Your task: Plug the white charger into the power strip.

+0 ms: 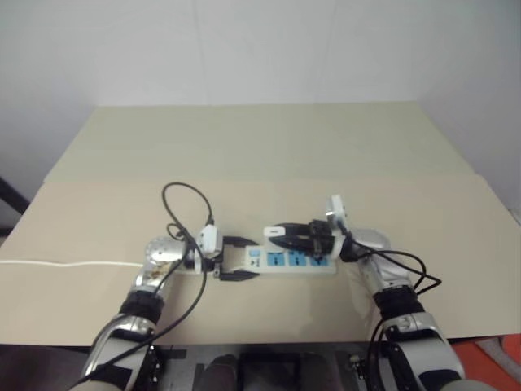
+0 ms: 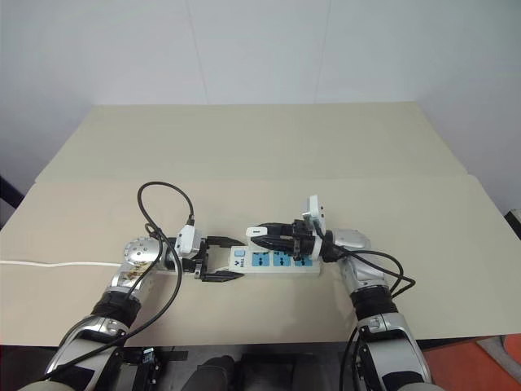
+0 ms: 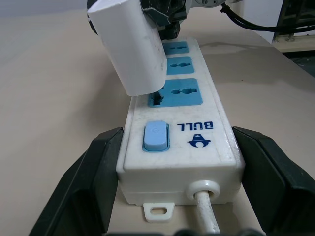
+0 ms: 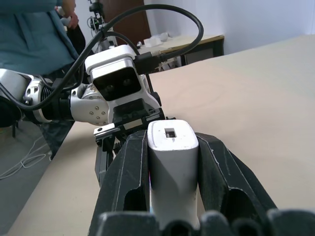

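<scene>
Surface: pale beige table (image 1: 260,155) under me, a plain white wall behind it.
Power strip: white power strip (image 1: 295,261) lies flat on the table right in front of me, three blue sockets in a row, blue switch (image 3: 156,136) at its cord end.
Cord: thin white cord (image 1: 65,263) runs off from the strip's switch end toward my left, across the table.
Left tool: my left tool (image 1: 236,260) is clamped on the switch end of the power strip, one black finger (image 3: 88,177) pressed to each long side (pinching it firmly, strip between the pads).
Right tool: my right tool (image 1: 281,233) reaches in from the right, level over the strip, fingers squeezed tight on the white charger (image 3: 133,46).
Charger: it hangs tilted above the socket nearest the switch, its lower end just at that socket's slots (prongs not visible, so I cannot tell whether they are in).
Background: a person in a blue top (image 4: 34,19) stands off to my left, beside the table.
</scene>
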`<state>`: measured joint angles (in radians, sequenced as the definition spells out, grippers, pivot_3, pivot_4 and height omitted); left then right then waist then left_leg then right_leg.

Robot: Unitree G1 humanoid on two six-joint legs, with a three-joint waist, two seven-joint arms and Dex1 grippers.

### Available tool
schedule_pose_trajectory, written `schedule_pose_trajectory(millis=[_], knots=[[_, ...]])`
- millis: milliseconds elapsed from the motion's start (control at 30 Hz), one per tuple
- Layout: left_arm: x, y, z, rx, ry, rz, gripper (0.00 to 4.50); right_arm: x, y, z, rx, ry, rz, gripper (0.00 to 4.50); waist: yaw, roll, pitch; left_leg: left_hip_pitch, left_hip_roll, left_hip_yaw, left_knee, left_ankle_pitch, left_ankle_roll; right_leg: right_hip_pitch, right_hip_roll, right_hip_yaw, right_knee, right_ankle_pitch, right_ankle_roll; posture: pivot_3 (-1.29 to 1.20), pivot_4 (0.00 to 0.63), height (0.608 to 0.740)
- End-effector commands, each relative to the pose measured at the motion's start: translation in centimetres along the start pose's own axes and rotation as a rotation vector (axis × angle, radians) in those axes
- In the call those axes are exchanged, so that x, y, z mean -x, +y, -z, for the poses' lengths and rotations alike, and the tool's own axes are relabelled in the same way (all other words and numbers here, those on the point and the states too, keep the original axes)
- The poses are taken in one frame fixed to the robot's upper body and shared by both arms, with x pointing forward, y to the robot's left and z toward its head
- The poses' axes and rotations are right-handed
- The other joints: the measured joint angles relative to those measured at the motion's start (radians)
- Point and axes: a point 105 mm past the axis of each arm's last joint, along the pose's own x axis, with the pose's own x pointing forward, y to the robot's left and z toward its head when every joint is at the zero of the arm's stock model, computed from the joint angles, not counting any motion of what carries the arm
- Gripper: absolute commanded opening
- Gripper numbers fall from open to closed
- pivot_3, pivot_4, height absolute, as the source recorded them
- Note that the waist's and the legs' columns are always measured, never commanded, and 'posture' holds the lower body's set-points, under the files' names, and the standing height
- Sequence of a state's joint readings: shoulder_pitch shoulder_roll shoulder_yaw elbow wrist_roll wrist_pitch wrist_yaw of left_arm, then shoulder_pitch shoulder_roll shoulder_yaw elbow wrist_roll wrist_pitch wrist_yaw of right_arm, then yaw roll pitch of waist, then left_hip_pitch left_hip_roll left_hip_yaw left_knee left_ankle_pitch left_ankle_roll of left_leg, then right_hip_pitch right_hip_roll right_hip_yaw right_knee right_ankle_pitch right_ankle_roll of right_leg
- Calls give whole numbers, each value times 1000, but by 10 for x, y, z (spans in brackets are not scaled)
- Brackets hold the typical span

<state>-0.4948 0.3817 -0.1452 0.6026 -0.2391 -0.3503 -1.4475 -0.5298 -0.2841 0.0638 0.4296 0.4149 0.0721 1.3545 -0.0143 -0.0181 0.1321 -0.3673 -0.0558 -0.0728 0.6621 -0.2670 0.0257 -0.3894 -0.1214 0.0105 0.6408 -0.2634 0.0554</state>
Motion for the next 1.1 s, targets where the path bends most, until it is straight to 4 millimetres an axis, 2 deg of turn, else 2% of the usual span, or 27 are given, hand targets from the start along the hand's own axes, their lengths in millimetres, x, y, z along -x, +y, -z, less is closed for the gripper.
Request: schedule_pose_trajectory(millis=[33,433,800,1100], knots=[[-1,-7,6,11,36,38,3240,9,-2,5,3,13,12,1130,0,0,0,0,0,0,0,0,0,0,0,0,0,0,0,0,150,740],[2,-6,5,9,41,31,3240,24,-5,15,10,64,5,1130,2,0,0,1,0,0,0,0,0,1,0,0,0,0,0,0,150,740],[1,-5,4,7,39,31,3240,17,-4,21,99,156,-38,1130,1,0,0,1,0,0,0,0,0,1,0,0,0,0,0,0,150,740],[0,-6,4,11,36,30,3240,15,-11,31,40,284,-16,1130,-1,0,0,5,0,0,0,0,0,3,0,1,0,0,0,0,150,740]])
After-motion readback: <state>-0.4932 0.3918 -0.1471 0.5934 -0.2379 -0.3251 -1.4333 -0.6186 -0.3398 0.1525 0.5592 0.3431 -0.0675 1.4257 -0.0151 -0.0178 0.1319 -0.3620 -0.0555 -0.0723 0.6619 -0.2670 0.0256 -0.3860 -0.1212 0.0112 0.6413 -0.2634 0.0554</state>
